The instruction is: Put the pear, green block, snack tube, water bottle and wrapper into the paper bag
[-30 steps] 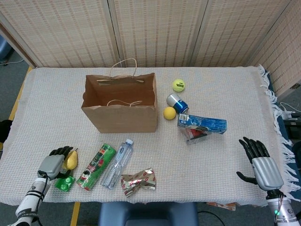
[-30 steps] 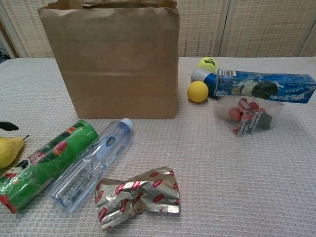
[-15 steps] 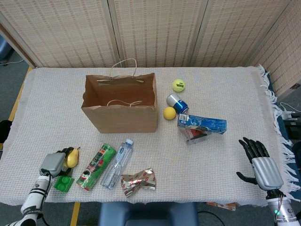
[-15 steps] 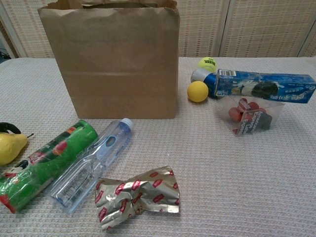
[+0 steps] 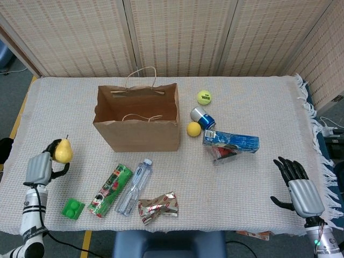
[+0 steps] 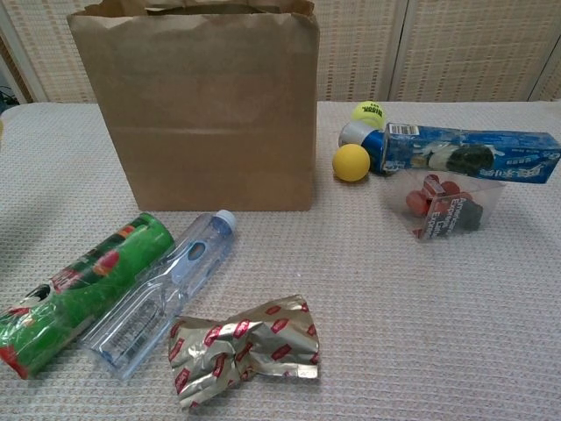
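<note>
The left hand [image 5: 40,167] holds the pear [image 5: 63,152] up off the table, at the far left, so it can go to the bag [image 5: 137,119]. The bag stands open at the top, ready for things. The block [image 5: 71,208], tube [image 5: 110,190], bottle [image 5: 134,186] and wrapper [image 5: 158,206] wait near the front edge. The right hand [image 5: 299,185] is open and holds nothing.

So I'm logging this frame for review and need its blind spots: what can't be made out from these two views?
- Paper bag floor: head view, hidden by its front wall; chest view shows only the outside.
- Left hand, pear, green block: outside the chest view's left edge.
- Right hand: missing from the chest view.
- Clear box under the blue carton: label only partly readable.
</note>
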{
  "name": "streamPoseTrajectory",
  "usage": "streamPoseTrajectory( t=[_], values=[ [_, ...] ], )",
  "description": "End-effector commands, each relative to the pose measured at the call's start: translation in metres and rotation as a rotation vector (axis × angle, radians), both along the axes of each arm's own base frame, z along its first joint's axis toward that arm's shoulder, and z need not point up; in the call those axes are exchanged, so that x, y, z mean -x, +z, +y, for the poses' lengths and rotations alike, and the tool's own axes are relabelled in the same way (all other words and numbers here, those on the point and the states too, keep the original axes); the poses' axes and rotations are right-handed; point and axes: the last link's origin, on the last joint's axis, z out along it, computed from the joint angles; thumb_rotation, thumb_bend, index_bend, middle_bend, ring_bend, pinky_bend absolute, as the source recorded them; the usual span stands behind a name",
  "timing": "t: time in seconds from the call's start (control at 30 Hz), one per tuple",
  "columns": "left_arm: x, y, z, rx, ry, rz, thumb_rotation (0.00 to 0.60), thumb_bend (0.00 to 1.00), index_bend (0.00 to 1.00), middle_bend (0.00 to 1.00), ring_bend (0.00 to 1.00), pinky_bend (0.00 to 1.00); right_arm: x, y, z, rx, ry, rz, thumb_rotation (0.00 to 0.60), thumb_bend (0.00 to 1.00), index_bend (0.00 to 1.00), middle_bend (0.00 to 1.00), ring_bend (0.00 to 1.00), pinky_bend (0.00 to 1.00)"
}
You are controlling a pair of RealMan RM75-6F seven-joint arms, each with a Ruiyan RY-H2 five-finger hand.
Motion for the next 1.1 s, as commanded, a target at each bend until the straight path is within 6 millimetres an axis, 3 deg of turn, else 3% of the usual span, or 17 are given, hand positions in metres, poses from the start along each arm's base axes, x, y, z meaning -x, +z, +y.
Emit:
streamPoseTrajectory(
  t=[0.03,0.13,0.23,0.47,0.6,0.73,0.9,1.0,1.1],
  values=[
    [-0.012,0.046,0.012,-0.233,0.06,-0.286,0.6,0.62,0.69,0.62,0.61,0.74,-0.001,0.0,0.0,-0.001,0.001,-0.001,0.6,0.06,0.0,0.0,0.0,0.0],
    [-0.03,0.07,0.021,-0.274,0.042,-0.37,0.6,0.62,0.69,0.62,0.6,0.74,-0.001,-0.001,0.001,-0.004,0.002,0.0,0.6,0.06,0.0,0.0,0.0,0.0],
    [-0.051,0.083,0.03,-0.26,-0.018,-0.348,0.6,0.62,0.68,0.62,0.6,0.73,-0.001,-0.002,0.001,-0.008,0.001,0.002,0.6,0.06,0.0,0.0,0.0,0.0],
    [-0.108,0.081,0.062,-0.161,-0.135,-0.295,0.6,0.62,0.67,0.61,0.59,0.72,-0.001,-0.002,0.002,-0.015,-0.002,-0.003,0.6,0.06,0.0,0.0,0.0,0.0],
    [-0.144,0.065,0.083,-0.096,-0.213,-0.223,0.6,0.62,0.67,0.61,0.59,0.72,-0.001,-0.001,0.001,-0.017,-0.009,-0.007,0.6,0.06,0.0,0.0,0.0,0.0],
    [-0.179,0.036,0.103,-0.031,-0.262,-0.193,0.6,0.62,0.67,0.6,0.58,0.71,-0.001,0.0,0.0,-0.02,-0.013,-0.011,0.6,0.06,0.0,0.0,0.0,0.0],
    [-0.211,0.003,0.117,0.038,-0.319,-0.108,0.6,0.61,0.64,0.57,0.55,0.67,-0.001,0.001,0.0,-0.032,-0.025,-0.028,0.6,0.06,0.0,0.0,0.0,0.0],
    [-0.224,-0.014,0.121,0.065,-0.358,-0.056,0.6,0.6,0.56,0.48,0.45,0.62,-0.001,0.002,0.0,-0.038,-0.03,-0.036,0.6,0.06,0.0,0.0,0.0,0.0],
    [-0.232,-0.024,0.124,0.088,-0.376,-0.011,0.6,0.52,0.33,0.24,0.22,0.41,-0.001,0.003,0.001,-0.041,-0.036,-0.045,0.6,0.06,0.0,0.0,0.0,0.0]
  ],
)
